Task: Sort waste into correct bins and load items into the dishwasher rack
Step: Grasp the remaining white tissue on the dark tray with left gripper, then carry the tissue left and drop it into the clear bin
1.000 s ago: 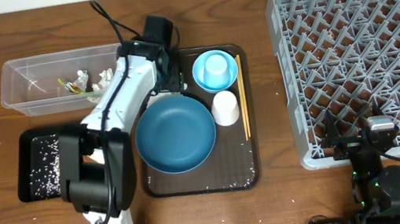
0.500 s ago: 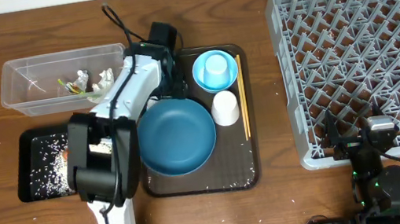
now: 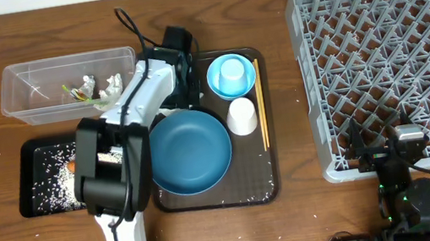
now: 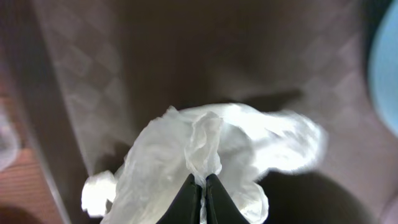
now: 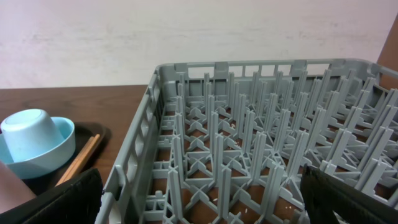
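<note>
Overhead: the left arm (image 3: 132, 107) stretches to the far left corner of the brown tray (image 3: 209, 196), with its claw hidden under the wrist. On that tray lie the plate (image 3: 194, 151), the white cup (image 3: 242, 116), the chopsticks (image 3: 261, 109) and the bowl (image 3: 218, 86) with the blue cup (image 3: 232, 72) in it. The tub (image 3: 31, 88) holds scraps. The black tray (image 3: 31, 178) holds rice (image 3: 47, 184) and the carrot (image 3: 72, 166). The rack (image 3: 394, 59) stands at the right of the bench (image 3: 268, 18), and the right arm (image 3: 403, 152) sits at its near edge.

Left wrist: the left claw (image 4: 203, 186) pinches a fold of the tissue (image 4: 249, 146), fingertips pressed together, over the brown tray.

Right wrist: the right claw (image 5: 200, 177) is spread wide, facing the rack.
</note>
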You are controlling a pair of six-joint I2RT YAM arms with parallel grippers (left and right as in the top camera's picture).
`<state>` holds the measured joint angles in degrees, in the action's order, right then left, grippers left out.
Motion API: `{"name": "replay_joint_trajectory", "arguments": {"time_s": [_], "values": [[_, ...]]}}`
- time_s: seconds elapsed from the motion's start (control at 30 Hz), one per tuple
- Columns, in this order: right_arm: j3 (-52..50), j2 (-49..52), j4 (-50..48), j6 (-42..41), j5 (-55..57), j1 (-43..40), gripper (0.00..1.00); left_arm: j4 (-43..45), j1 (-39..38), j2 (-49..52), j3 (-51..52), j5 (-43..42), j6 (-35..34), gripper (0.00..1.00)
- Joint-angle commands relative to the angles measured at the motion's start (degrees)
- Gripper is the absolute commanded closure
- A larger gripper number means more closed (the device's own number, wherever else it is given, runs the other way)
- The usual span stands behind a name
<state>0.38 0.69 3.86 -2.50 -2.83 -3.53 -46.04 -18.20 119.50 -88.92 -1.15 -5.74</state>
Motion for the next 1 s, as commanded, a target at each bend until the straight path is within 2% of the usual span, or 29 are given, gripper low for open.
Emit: {"name": "replay_joint_trajectory", "arguments": {"time_s": [0.0,0.2,0.3,0.47,0.63,0.73,0.77,0.83,0.87,0.97], "values": [[-0.07,-0.13,0.22,-0.20,0.00,-0.15,0.01,0.22,-0.15,-6.73,-0.90,0.11,-0.13,0.94],[-0.07,-0.13,0.22,-0.20,0.00,-0.15,0.01,2.69,0.31,-17.09,-0.90,0.59,-1.73,0.94],[-0.07,-0.13,0.22,-0.22,0.00,-0.15,0.01,5.09,1.88,-21.79,-0.90,5.60,-3.56,0.94],[-0.07,-0.13,0.22,-0.22,0.00,-0.15,0.01,6.91,7.39,-23.65,-0.87,13.00,-8.33,0.94],[-0.07,-0.13,0.22,-0.20,0.00,-0.15,0.01,9.18,15.63,-21.51,-0.76,13.70,-8.98,0.92],[-0.07,-0.13,0.22,-0.20,0.00,-0.15,0.01,11.15,20.59,-19.41,-0.76,13.68,-9.01,0.83],[-0.07,-0.13,0.22,-0.20,0.00,-0.15,0.01,11.56,21.62,-18.86,-0.76,13.66,-9.03,0.77],[-0.07,-0.13,0.22,-0.20,0.00,-0.15,0.01,12.55,23.80,-17.53,-0.76,13.66,-9.44,0.45],[-0.07,-0.13,0.22,-0.20,0.00,-0.15,0.01,12.85,24.76,-16.85,-0.76,13.66,-9.44,0.33],[-0.07,-0.13,0.22,-0.20,0.00,-0.15,0.01,11.85,26.60,-16.26,-0.76,13.66,-9.44,0.25]]}}
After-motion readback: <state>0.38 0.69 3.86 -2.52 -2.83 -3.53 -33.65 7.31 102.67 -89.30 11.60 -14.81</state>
